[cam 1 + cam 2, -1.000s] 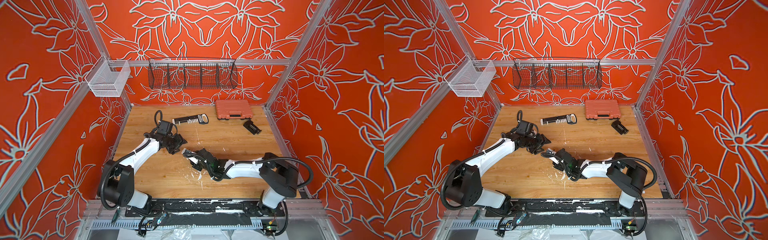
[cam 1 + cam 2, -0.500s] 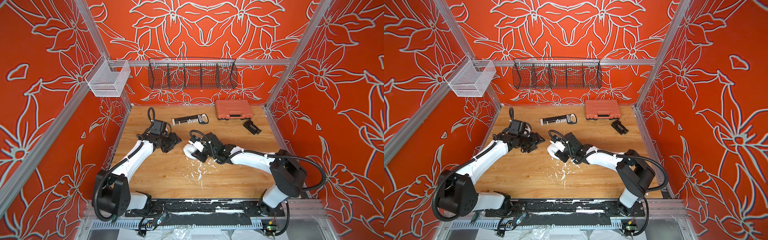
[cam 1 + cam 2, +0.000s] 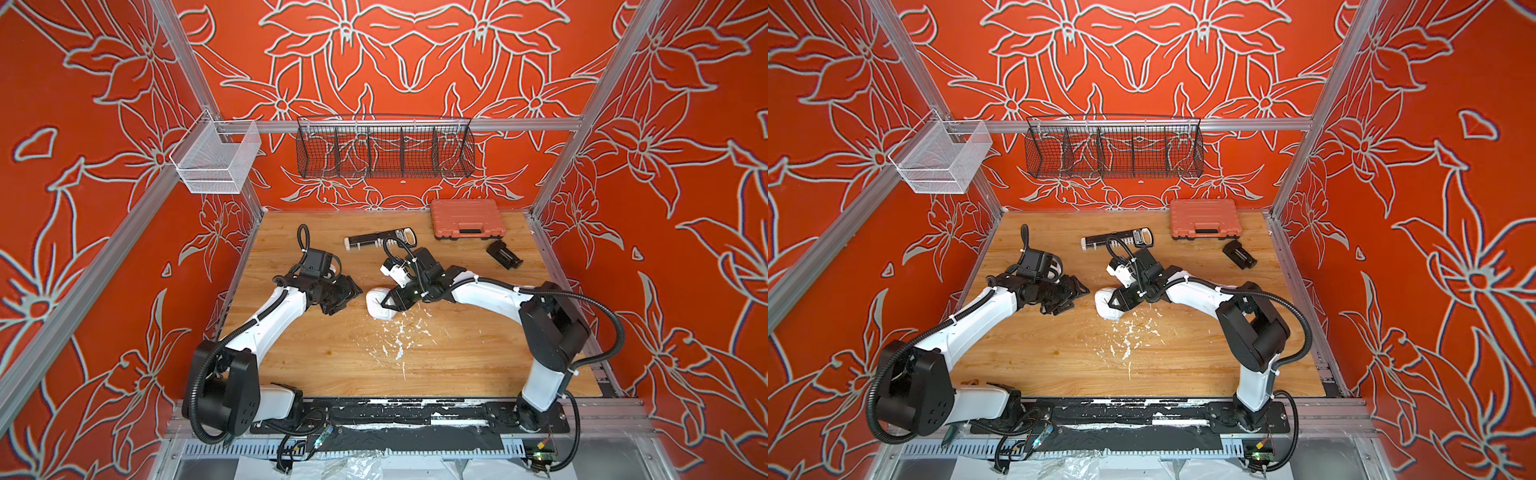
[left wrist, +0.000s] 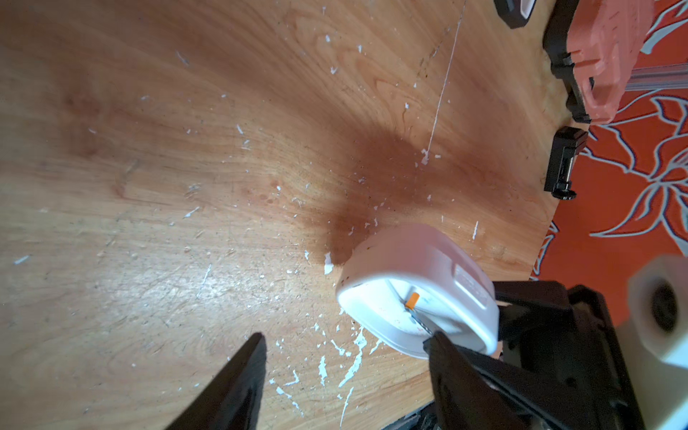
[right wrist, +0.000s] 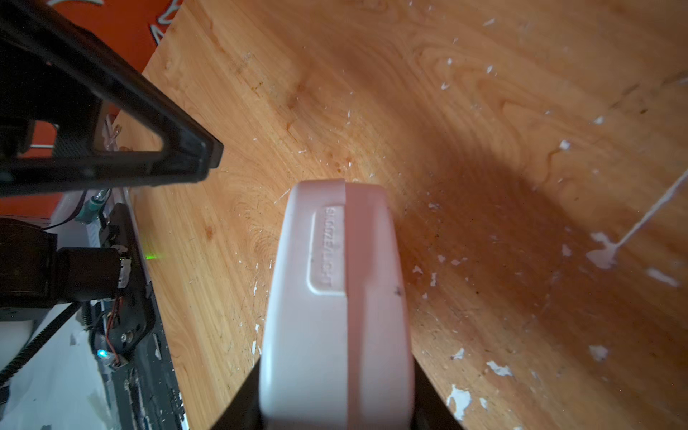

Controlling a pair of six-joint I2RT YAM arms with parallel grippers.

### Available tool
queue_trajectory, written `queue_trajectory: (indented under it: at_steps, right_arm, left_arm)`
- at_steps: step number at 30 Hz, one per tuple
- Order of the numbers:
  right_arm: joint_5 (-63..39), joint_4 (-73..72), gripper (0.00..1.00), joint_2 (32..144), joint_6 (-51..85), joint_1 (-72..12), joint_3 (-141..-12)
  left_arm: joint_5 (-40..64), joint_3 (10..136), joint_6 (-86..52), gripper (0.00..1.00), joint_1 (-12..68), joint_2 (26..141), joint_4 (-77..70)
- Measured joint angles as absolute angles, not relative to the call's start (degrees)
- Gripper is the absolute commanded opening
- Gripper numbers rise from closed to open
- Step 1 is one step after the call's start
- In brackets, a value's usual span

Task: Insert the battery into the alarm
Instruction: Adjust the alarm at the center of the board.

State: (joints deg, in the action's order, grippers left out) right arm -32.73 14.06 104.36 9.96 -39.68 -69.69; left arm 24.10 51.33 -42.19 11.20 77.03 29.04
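The right gripper [image 3: 392, 300] is clamped on the small white rounded-square plastic alarm clock [image 4: 417, 294], one finger on each broad face. The clock rests on edge on the scratched wooden tabletop [image 3: 332, 357] near the centre of both top views. The left gripper [image 3: 345, 298] has its jaws spread with nothing between them and sits just left of the clock in the frame, apart from it. The dial with the orange hand is turned toward this empty gripper and the lower part of the frame. We judge that the back, where the cell must go, faces the upper part, away from the left arm; no view shows it. We cannot find the small black battery in any view, so we cannot tell which arm is nearer to it; only the left is free to fetch it
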Motion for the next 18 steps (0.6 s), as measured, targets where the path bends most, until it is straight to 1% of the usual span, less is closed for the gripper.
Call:
queue_trajectory:
  at_steps: [8, 13, 18]
  right_arm:
    - [-39.0, 18.57, 0.42, 110.93, 11.88, -38.15, -75.66]
    - [-38.46, 20.32, 0.54, 111.42, 13.63, -37.82, -76.4]
    - [-34.83, 21.93, 0.61, 111.42, 14.37, -37.82, -76.4]
  left_arm:
    - [26.22, 48.84, -42.59, 0.67, 11.7, 78.19, 26.11]
    - [26.52, 48.84, -43.13, 0.67, 13.5, 80.34, 24.43]
    - [27.11, 49.06, -43.48, 0.67, 14.44, 83.59, 22.92]
